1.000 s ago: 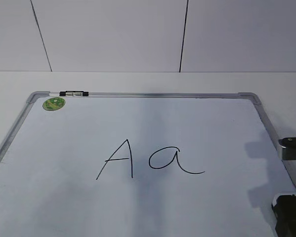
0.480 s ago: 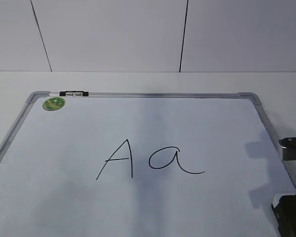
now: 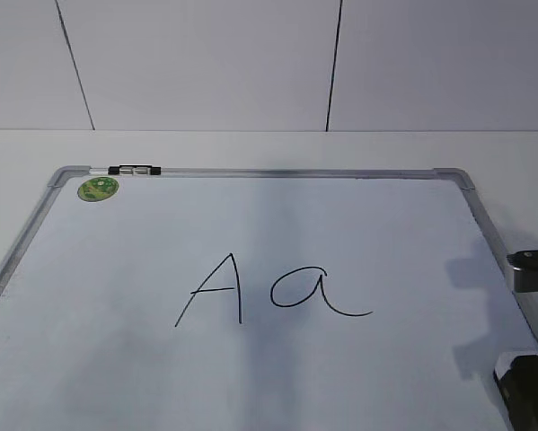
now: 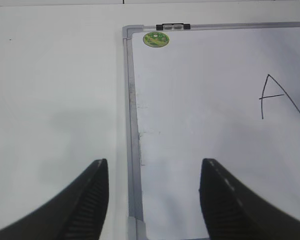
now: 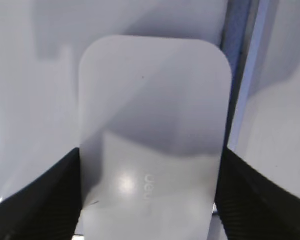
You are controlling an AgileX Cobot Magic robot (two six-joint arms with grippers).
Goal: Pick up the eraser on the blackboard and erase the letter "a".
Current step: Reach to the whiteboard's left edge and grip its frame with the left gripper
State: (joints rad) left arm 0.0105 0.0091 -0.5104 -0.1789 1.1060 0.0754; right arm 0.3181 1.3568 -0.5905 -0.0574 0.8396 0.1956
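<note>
The white eraser [image 5: 150, 115] lies on the blackboard [image 3: 251, 224] near its right frame, with grey lettering on top. My right gripper [image 5: 150, 155] has both jaws against the eraser's long sides. In the exterior view this gripper [image 3: 524, 391] sits at the bottom right corner, with a white sliver of the eraser [image 3: 502, 363] at its edge. The letter "a" [image 3: 325, 289] is in the board's middle, to the right of the capital "A" [image 3: 219, 292]. My left gripper [image 4: 154, 162] is open and empty above the board's left frame [image 4: 132, 125].
A round green sticker [image 3: 98, 189] and a black clip [image 3: 134, 170] sit at the board's far left corner. The board's right frame [image 5: 240, 75] runs just beside the eraser. White table surrounds the board, with a tiled wall behind it.
</note>
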